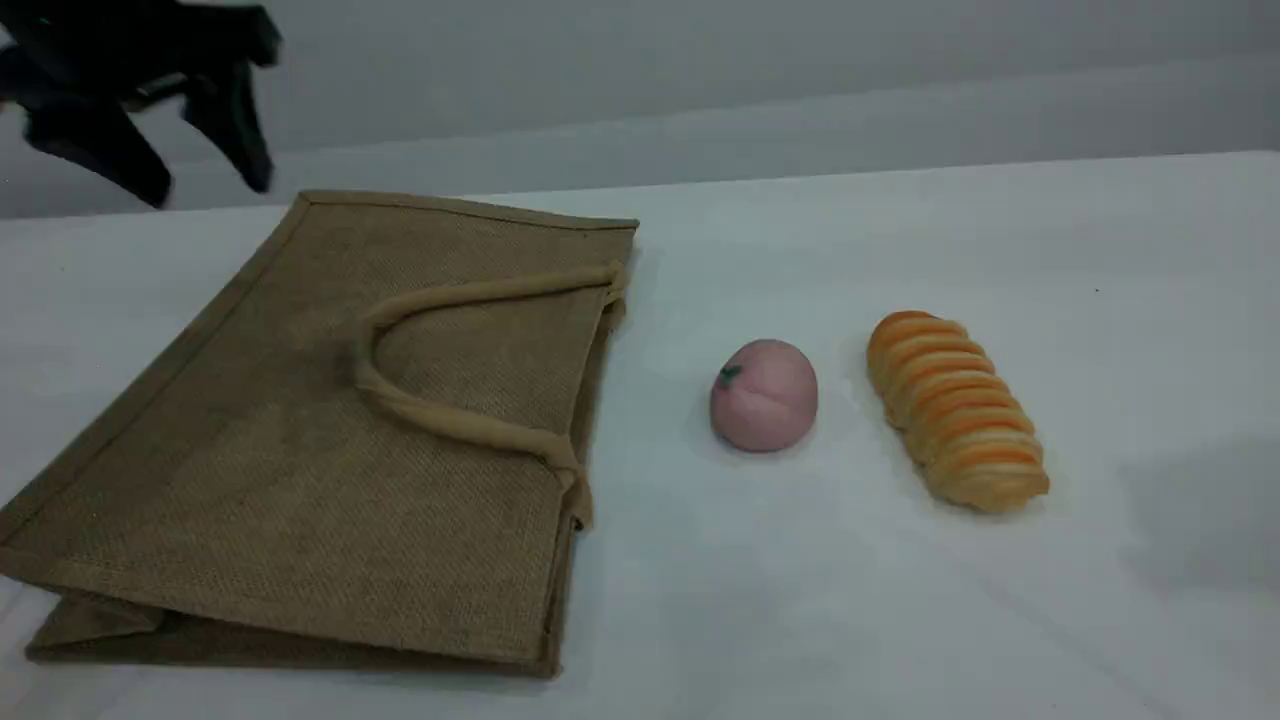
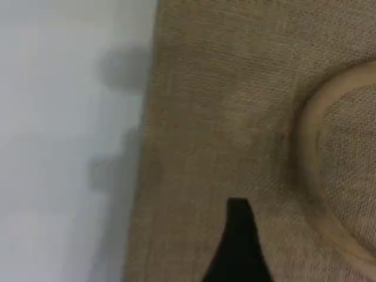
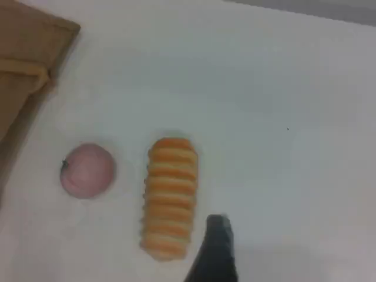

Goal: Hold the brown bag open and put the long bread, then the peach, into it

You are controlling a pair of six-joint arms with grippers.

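The brown bag [image 1: 300, 470] lies flat on the left of the white table, mouth toward the peach, with its beige handle [image 1: 450, 420] resting on top. Right of it sits the pink peach [image 1: 764, 395], and further right the long bread [image 1: 955, 408]. My left gripper [image 1: 210, 190] hovers open above the bag's far left corner, empty; its fingertip [image 2: 238, 235] shows over the bag's weave [image 2: 235, 117]. The right wrist view looks down on the bread [image 3: 170, 197] and peach [image 3: 87, 170]. The right gripper's one visible fingertip [image 3: 216, 235] is just right of the bread, holding nothing.
The white table [image 1: 1000, 250] extends right and forward of the bread. A grey wall runs along the far edge. A corner of the bag [image 3: 29, 47] shows at the upper left of the right wrist view.
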